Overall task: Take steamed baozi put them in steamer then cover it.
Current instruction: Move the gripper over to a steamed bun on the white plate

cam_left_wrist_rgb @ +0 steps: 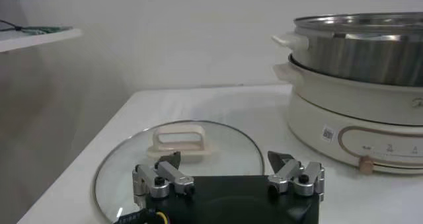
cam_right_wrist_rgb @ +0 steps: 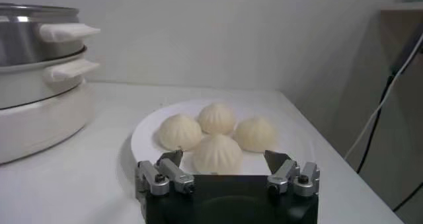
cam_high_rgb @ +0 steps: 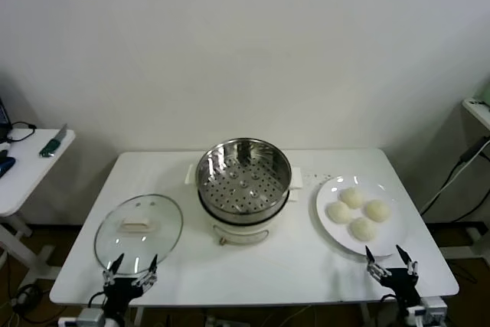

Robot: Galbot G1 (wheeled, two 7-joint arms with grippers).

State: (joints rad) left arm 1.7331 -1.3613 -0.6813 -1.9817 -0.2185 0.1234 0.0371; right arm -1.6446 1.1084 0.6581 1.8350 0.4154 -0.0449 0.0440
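Several cream-white baozi [cam_high_rgb: 357, 214] [cam_right_wrist_rgb: 217, 151] lie together on a white plate [cam_high_rgb: 332, 223] [cam_right_wrist_rgb: 142, 139] at the table's right. The shiny steamer [cam_high_rgb: 243, 176] [cam_left_wrist_rgb: 370, 47] [cam_right_wrist_rgb: 23, 27] stands empty at the table's middle, on its white cooker base [cam_left_wrist_rgb: 357, 123]. The glass cover [cam_high_rgb: 138, 233] [cam_left_wrist_rgb: 178, 159] with its white handle lies flat at the front left. My left gripper [cam_high_rgb: 131, 267] [cam_left_wrist_rgb: 225, 162] is open at the table's front edge, just before the cover. My right gripper [cam_high_rgb: 390, 257] [cam_right_wrist_rgb: 223, 159] is open too, just in front of the plate, empty.
A small side table [cam_high_rgb: 31, 162] with a few tools stands to the far left. Cables [cam_high_rgb: 452, 178] hang at the far right beside another shelf. The white table [cam_high_rgb: 276, 273] ends just in front of both grippers.
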